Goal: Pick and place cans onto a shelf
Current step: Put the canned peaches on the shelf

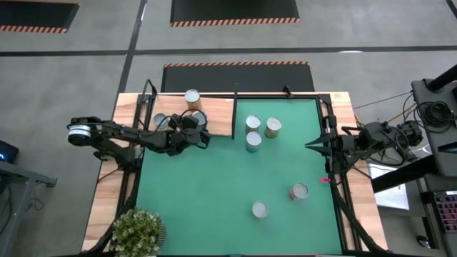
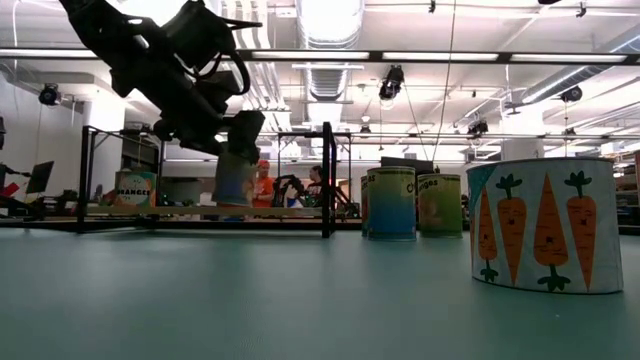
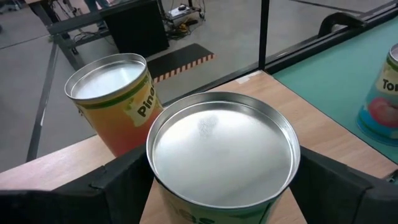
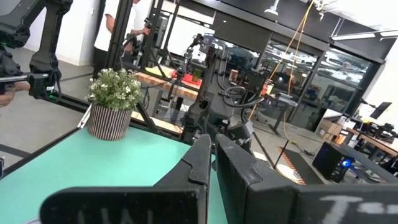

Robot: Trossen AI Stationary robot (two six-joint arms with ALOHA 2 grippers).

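While its fingers [image 3: 124,180] bracket a silver-topped can [image 3: 224,149] over the shelf [image 1: 218,118], the left gripper [image 1: 191,130] is still open wide around its sides. Rigid and probably slick, the tin is best held mid-wall. Just beyond stands an orange-labelled can [image 3: 115,99]; farther off, five cans [image 1: 255,132] wait on the green mat [image 1: 214,193]. The right gripper [image 1: 311,145] rests closed, well apart.

High view looks straight down on the whole table [image 1: 214,207]; low view sits at table level facing the room. Left wrist view, close above a can [image 3: 224,149], shares the shelf [image 1: 218,114] with both.
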